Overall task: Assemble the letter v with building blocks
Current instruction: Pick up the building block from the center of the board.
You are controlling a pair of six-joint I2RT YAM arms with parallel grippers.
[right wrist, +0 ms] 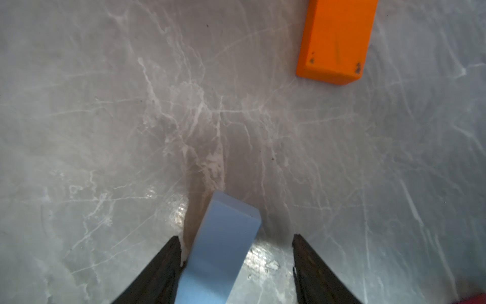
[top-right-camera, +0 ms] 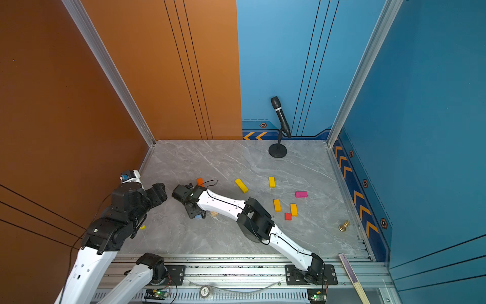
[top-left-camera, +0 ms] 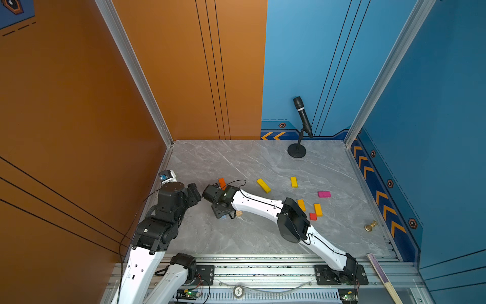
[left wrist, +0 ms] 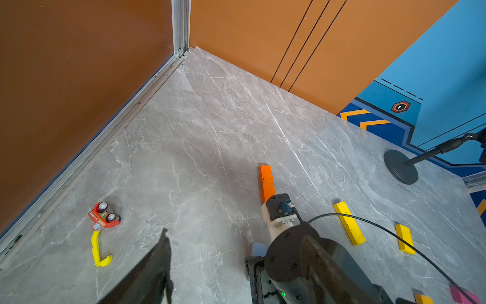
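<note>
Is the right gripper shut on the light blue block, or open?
Open: the right gripper flanks the light blue block, yet bare table shows between block and one finger.

grey marble tabletop (top-left-camera: 236,163); orange wall (top-left-camera: 79,92) at left and rear, blue wall (top-left-camera: 434,131) at right. black microphone (top-left-camera: 303,115) tilted on a round-base stand (top-left-camera: 296,152) near the rear edge. small brass knob (top-left-camera: 370,225) lies near the blue wall. red toy digger (left wrist: 104,215), wheels showing, yellow arm (left wrist: 97,247), near the orange wall. pale slat (top-left-camera: 384,279) crosses the front rail (top-left-camera: 263,271).

Bright, even light; soft shadows; blurry close-ups.
</note>
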